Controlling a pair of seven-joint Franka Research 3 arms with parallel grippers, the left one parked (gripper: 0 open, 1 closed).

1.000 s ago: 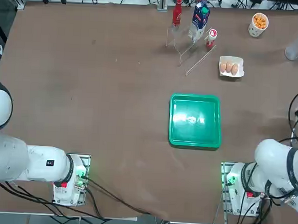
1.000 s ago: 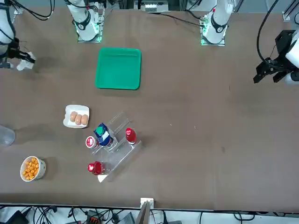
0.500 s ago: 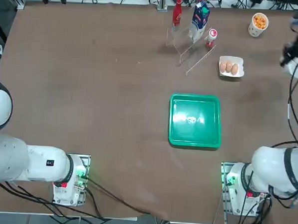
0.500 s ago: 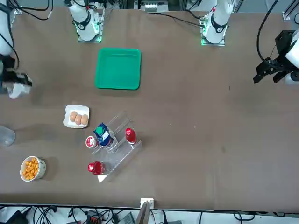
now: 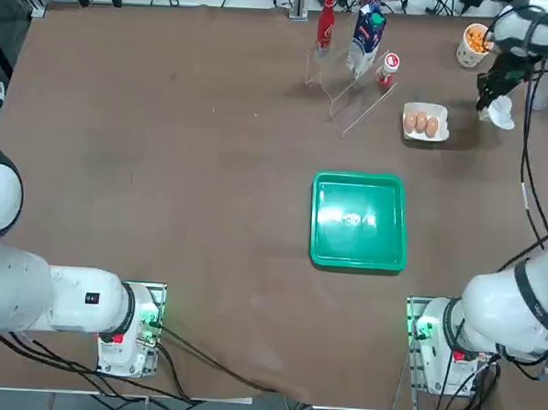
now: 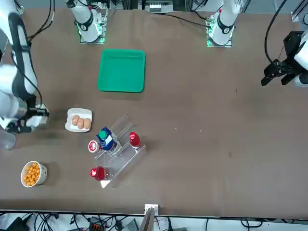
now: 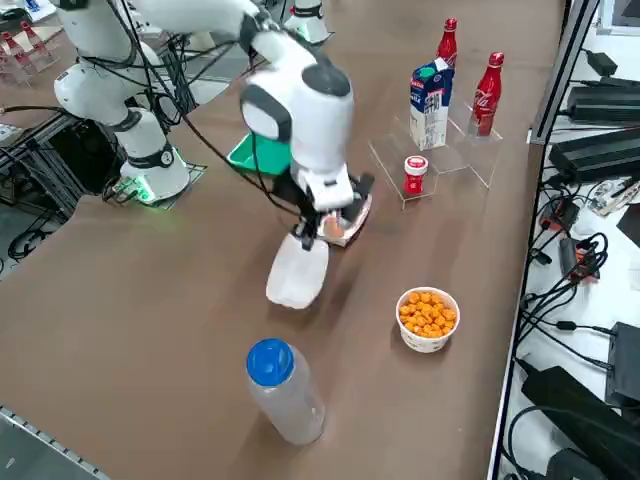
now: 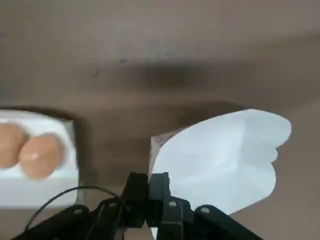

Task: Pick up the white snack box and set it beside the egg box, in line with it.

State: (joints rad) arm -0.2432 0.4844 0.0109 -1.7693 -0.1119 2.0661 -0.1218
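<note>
1. Gripper [image 8: 148,186] was clenched on one edge of the snack box [image 8: 220,160]; fingers pinched tight, with the box hanging out past them in the wrist view.
2. From the side view, the snack box [image 7: 297,272] dangled tilted below the gripper [image 7: 318,228], clear of the table [image 7: 150,300]. I judged the grip thin, on the rim only, so a quick swing could twist the box loose.
3. Egg box [image 5: 425,122] sat just beside the carried snack box [image 5: 501,112] in the top view, on the side toward the table's middle.
4. To do the placing well, I reckoned: level the box first, square its long side with the egg box [image 8: 35,155], then lower slowly until it lay flat before letting go.
5. I wanted a small gap kept, so the eggs weren't nudged.
6. Snack cup [image 5: 475,43] and bottle [image 7: 283,388] stood near; I judged the descent should stay clear of both.
</note>
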